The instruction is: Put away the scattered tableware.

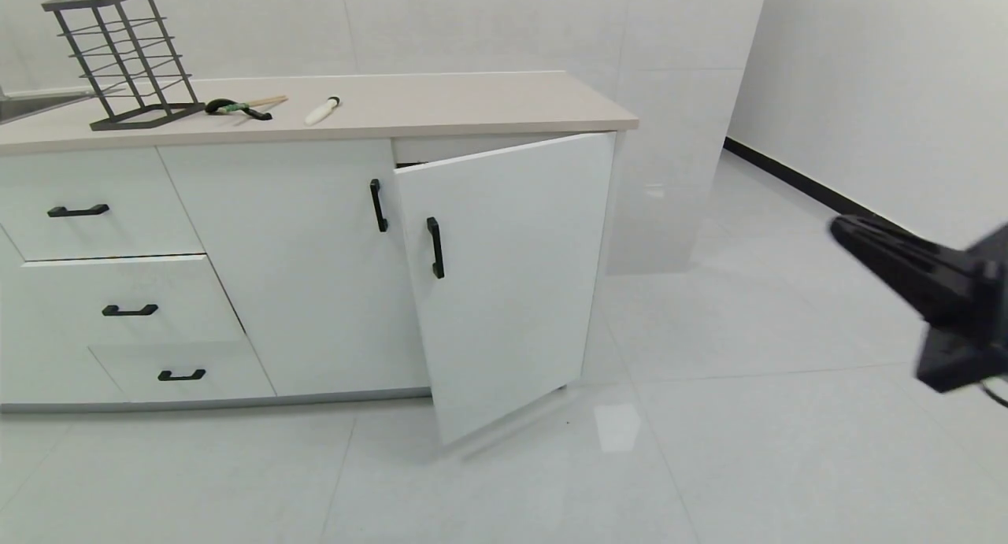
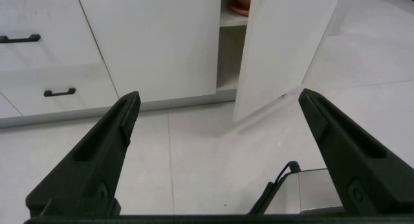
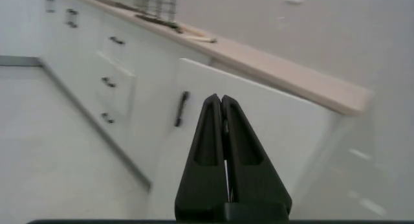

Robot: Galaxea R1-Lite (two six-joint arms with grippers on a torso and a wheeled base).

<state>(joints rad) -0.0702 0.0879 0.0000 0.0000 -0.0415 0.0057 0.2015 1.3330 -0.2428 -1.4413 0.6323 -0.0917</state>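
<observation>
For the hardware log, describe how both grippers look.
Left gripper: matte black, two long flat-sided fingers tapering toward the tips, with a thin black cable near its base. Right gripper: the same matte black, wedge-shaped fingers narrowing to a point. No markings visible.

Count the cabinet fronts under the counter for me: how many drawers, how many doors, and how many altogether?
Drawers: 3
Doors: more than 2 (one standing open, the others closed)
Total: more than 5
</observation>
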